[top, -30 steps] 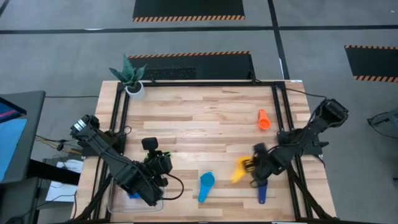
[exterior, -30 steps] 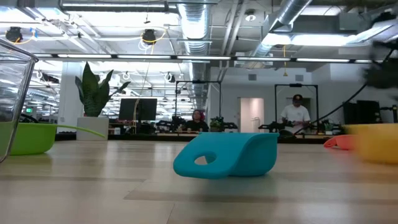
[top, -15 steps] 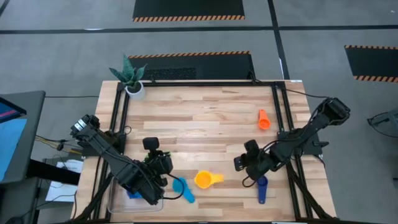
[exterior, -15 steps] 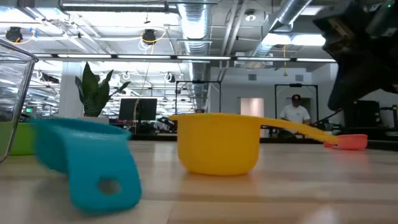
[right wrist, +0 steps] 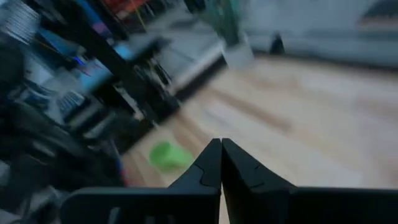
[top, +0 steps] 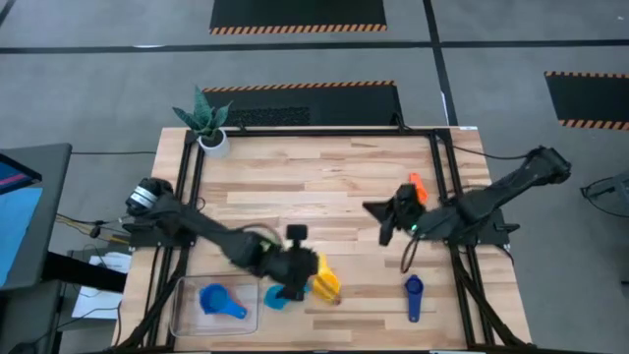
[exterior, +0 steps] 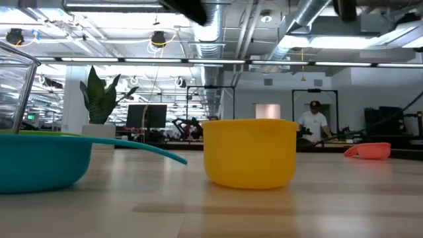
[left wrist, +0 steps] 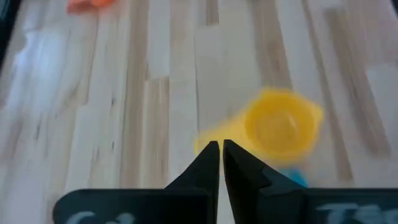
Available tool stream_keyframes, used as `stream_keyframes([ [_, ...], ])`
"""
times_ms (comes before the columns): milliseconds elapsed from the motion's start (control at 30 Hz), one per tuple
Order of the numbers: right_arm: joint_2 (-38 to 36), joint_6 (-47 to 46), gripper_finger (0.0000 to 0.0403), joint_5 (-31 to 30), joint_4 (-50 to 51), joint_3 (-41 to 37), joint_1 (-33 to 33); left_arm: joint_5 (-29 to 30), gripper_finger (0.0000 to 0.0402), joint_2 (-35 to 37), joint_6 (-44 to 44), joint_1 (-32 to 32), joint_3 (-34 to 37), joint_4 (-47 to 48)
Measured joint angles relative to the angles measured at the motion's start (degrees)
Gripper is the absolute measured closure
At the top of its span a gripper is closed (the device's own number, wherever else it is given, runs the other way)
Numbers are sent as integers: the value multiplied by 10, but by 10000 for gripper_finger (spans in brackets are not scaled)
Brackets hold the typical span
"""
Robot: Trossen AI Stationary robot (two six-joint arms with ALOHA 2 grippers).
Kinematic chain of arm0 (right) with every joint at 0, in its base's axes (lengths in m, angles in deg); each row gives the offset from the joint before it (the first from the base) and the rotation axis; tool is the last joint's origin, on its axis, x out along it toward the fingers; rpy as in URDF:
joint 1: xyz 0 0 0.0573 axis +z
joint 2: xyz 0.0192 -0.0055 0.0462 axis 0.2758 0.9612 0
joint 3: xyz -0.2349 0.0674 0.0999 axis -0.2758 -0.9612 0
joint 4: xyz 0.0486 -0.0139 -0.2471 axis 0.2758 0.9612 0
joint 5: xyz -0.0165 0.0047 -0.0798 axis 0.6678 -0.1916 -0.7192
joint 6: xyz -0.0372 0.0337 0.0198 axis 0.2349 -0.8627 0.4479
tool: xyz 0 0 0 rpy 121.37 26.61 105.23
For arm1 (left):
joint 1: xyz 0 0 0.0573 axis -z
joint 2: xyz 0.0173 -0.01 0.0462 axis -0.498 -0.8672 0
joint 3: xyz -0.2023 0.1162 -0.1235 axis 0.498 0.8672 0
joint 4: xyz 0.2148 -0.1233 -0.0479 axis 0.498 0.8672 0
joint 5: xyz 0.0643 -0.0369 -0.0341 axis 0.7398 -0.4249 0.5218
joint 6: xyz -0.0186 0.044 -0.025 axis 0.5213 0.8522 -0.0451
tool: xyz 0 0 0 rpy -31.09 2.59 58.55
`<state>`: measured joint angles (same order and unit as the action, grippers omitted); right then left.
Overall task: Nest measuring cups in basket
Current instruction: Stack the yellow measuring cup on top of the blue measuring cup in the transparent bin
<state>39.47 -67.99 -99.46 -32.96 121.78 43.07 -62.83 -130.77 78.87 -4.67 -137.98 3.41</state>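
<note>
The yellow cup (top: 324,280) stands upright on the table near the front, and it also shows in the low view (exterior: 251,152). The light blue cup (top: 278,298) stands just to its left. The medium blue cup (top: 221,300) lies in the clear basket (top: 187,313). The dark blue cup (top: 413,295) lies at the front right and the red cup (top: 418,187) at the far right. The green cup (right wrist: 168,155) shows in the right wrist view and the low view. My left gripper (left wrist: 221,149) is shut, raised over the yellow cup's handle (left wrist: 214,134). My right gripper (right wrist: 221,146) is shut, raised beside the red cup.
A white plant pot (top: 211,138) stands at the far left corner. Bare wood lies in the table's middle (top: 314,197). A person (exterior: 314,122) stands in the room behind the table.
My right gripper has gone up and toward the far edge, ending beside the red cup. The yellow cup has gone toward the table's left and now stands upright. The light blue cup has slid left toward the basket and turned upright. My left gripper has swung right, from the basket to over the yellow cup.
</note>
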Motion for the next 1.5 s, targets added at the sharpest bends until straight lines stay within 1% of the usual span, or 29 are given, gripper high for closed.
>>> stream_keyframes([
  [67, -26, 59, 376, 0, 3, 19, -3, -33, 391, -15, 35, -25, 0, -8],
  [133, -47, 112, 379, 2, 1, 33, -4, -86, 386, -37, 67, -45, -5, -14],
  [233, -77, 166, 384, 11, 4, 44, -5, -159, 366, -66, 114, -66, -18, -17],
  [300, -97, 186, 386, 17, 15, 47, -5, -187, 346, -85, 156, -75, -26, -22],
  [367, -112, 194, 385, 17, 18, 50, -5, -195, 323, -102, 189, -79, -34, -18],
  [567, -144, 191, 375, 17, 74, 49, -5, -194, 256, -131, 280, -81, -74, -26],
  [633, -146, 185, 375, 17, 81, 49, -5, -186, 240, -144, 291, -82, -79, -21],
  [700, -146, 184, 377, 18, 85, 49, -5, -180, 233, -158, 287, -84, -87, -23],
  [800, -145, 182, 382, 20, 85, 49, -2, -179, 241, -166, 276, -91, -88, -22],
  [1000, -145, 180, 383, 20, 85, 49, 6, -176, 285, -163, 266, -109, -88, -44],
  [1067, -145, 170, 380, 20, 85, 49, 9, -185, 297, -169, 265, -116, -89, -44],
  [1133, -145, 167, 378, 21, 84, 49, 15, -206, 306, -174, 254, -123, -88, -33],
  [1200, -145, 165, 377, 23, 84, 49, 24, -221, 311, -174, 241, -130, -86, -29],
  [1400, -145, 158, 382, 23, 85, 49, 42, -221, 315, -172, 199, -151, -85, 24],
  [1500, -145, 158, 384, 23, 84, 49, 45, -220, 315, -182, 191, -156, -85, 24],
])
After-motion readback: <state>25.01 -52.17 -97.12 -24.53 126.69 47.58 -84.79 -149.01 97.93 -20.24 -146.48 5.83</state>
